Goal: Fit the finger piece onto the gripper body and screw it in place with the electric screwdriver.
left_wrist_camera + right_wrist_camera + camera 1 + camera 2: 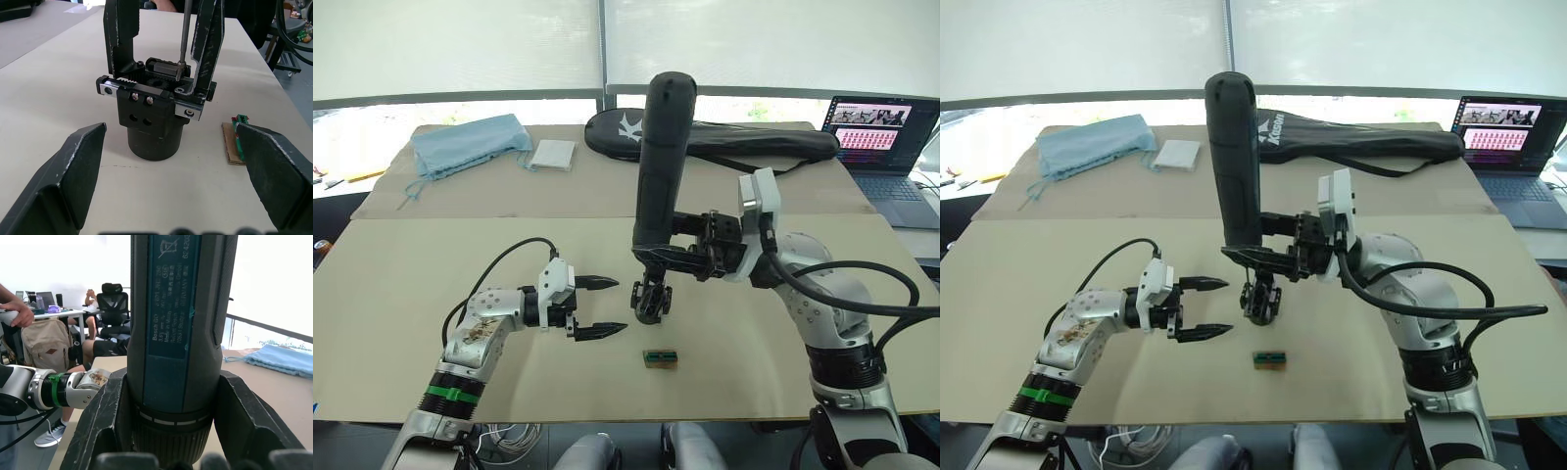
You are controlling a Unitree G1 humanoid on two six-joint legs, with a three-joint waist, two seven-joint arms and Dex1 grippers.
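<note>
Tabletop (431, 294): cardboard-covered, carries everything.
Electric screwdriver (661, 166): upright in the right tool (705, 247), which is clenched round its lower barrel; likely heavy and top-loaded, so the low hold suits it. Label reads "Bosch GO".
Gripper body (151, 115): stands on its round base just ahead of the left tool (597, 306), the bit on a top screw; stiff, probably tippy, best braced at the base.
Left tool: released, holding nothing.
Finger piece (208, 44): apparently already seated upright.
Small green box (660, 358): beside the body.
</note>
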